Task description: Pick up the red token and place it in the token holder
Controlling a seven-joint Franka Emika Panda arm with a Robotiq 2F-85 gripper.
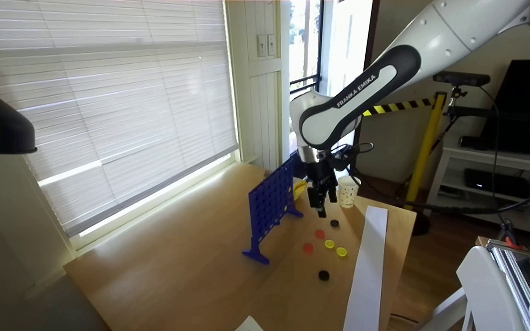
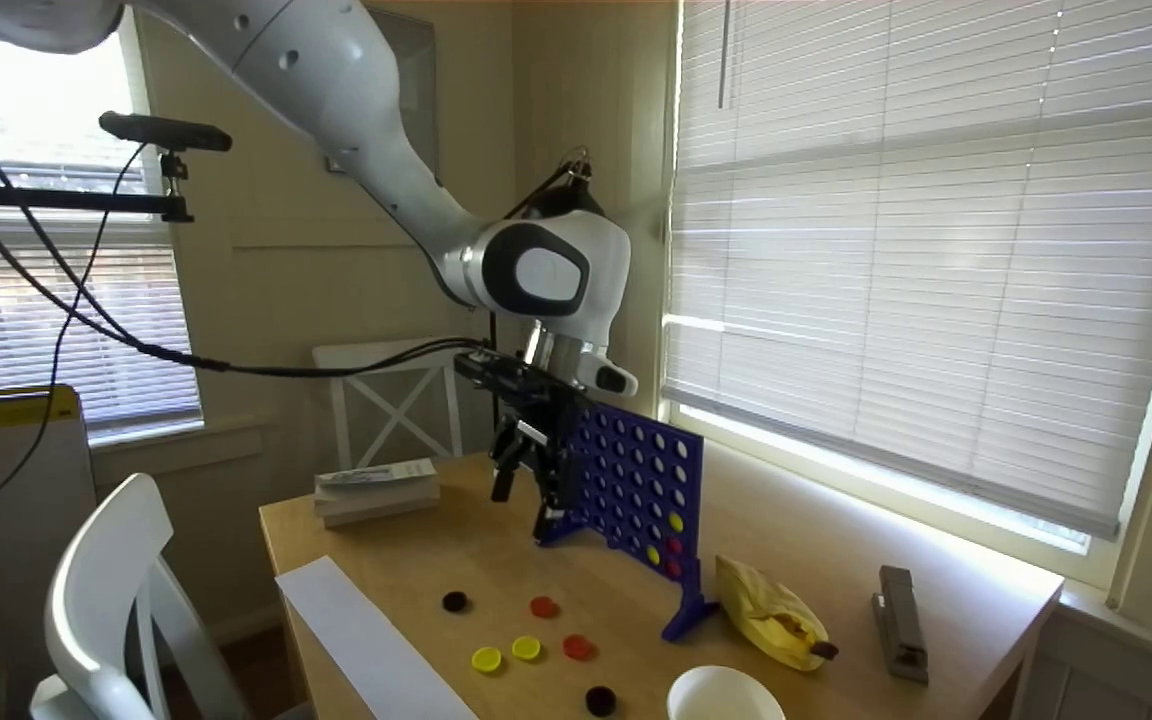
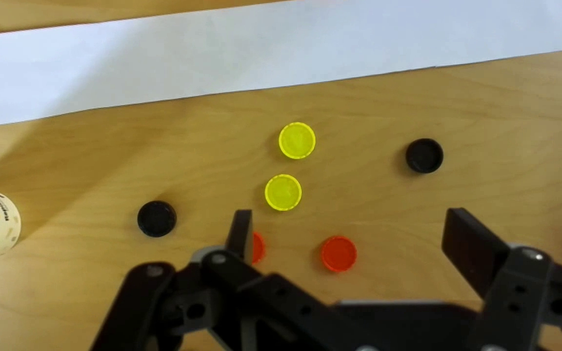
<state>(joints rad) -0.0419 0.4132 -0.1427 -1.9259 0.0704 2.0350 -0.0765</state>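
Two red tokens lie flat on the wooden table in both exterior views, for instance a red token [image 1: 308,248] and another red token [image 1: 320,234]. In the wrist view one red token [image 3: 338,254] shows whole between the fingers; the other red token [image 3: 258,247] is partly hidden behind the left finger. The token holder [image 1: 269,197], an upright blue grid, stands beside them; in an exterior view the token holder [image 2: 636,490] has a few yellow and red discs in its end holes. My gripper [image 3: 349,229] is open and empty, above the table; it also shows in an exterior view [image 2: 523,512].
Two yellow discs [image 3: 297,141] and two black discs [image 3: 424,156] lie near the red tokens. A white paper strip [image 3: 212,53] runs along the table edge. A paper cup [image 1: 348,191], a yellow banana-like item [image 2: 771,610], a stapler [image 2: 901,625] and books [image 2: 376,492] stand around.
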